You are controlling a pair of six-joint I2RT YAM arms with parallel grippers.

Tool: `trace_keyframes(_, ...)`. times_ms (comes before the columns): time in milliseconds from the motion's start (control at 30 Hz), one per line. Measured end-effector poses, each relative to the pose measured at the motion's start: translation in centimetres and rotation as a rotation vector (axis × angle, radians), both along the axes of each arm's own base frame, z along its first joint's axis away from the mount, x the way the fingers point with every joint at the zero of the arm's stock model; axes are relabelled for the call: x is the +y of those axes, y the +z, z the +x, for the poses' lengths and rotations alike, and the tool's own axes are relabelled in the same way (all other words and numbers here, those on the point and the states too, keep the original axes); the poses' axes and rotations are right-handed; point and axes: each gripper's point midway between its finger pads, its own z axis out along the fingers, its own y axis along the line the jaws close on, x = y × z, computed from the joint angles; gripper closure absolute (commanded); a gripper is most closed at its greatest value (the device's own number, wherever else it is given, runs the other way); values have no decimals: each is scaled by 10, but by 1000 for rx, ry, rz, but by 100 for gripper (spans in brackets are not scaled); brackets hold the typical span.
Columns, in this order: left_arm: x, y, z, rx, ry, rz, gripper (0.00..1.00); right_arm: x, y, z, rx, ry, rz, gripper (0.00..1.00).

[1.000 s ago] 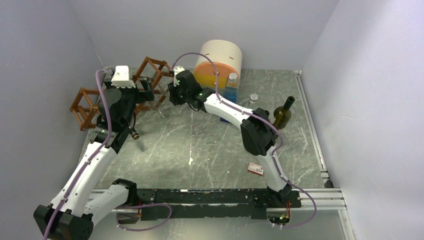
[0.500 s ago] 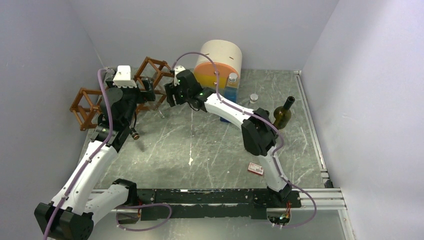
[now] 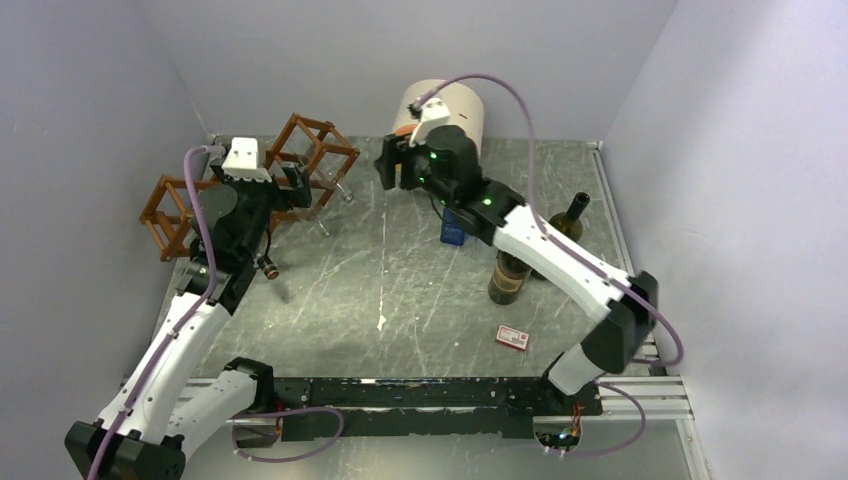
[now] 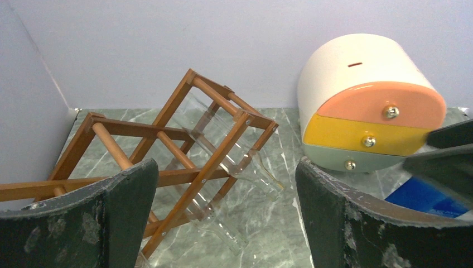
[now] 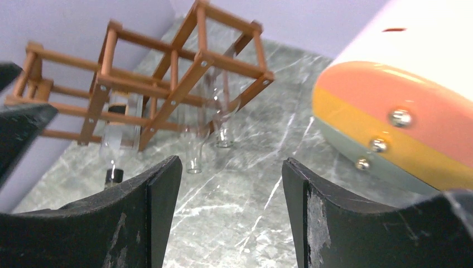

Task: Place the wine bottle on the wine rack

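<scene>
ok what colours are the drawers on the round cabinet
The drawers run peach-orange, yellow, pale grey-green from the top; clearest in the left wrist view.

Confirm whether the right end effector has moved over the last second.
Yes. The right end effector has drawn rightward, away from the wine rack, to in front of the drawer cabinet.

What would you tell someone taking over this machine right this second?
Left hand: open, empty, facing the wine rack.
Right hand: open, empty, raised near the drawer cabinet.
Done: a clear bottle lies in the rack.
Left: the nearer dark wine bottle and the farther dark wine bottle stand upright, ungripped and not racked. One needs picking up and laying in a free cell.
</scene>
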Motion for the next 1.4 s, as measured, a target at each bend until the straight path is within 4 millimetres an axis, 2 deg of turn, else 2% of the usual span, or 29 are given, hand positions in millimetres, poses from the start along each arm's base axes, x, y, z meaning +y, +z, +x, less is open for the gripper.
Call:
trace_keyframes(67, -7, 2, -3, -13, -44, -1, 3, -23, 22, -8, -35, -58, 30, 30)
trace_keyframes(200, -24, 8, -14, -44, -157, -2, 3, -60, 51, -19, -80, -170, 75, 27)
trace_keyframes(300, -38, 15, -24, -79, -249, 0, 3, -85, 65, -22, -94, -270, 92, 17)
trace_keyframes(367, -47, 21, -31, -108, -307, 2, 3, -101, 65, -22, -89, -340, 83, 2)
trace_keyframes(467, -54, 26, -38, -129, -358, 4, 3, -124, 54, -20, -62, -457, 32, 0)
trace_keyframes(633, -60, 30, -43, -156, -401, 3, 3, -147, 26, -16, -15, -601, -64, 0)
trace_keyframes(867, -66, 31, -50, -173, -443, 2, 3, -146, -15, 1, 56, -659, -141, 1)
trace_keyframes(1033, -69, 32, -53, -177, -463, 0, 3, -153, -39, 18, 111, -723, -155, 4)
trace_keyframes(1233, -70, 32, -51, -174, -465, -7, 3, -158, -52, 22, 128, -759, -152, 14)
trace_keyframes(1400, -72, 22, -43, -140, -467, -11, 3, -158, -62, 23, 141, -749, -154, 21)
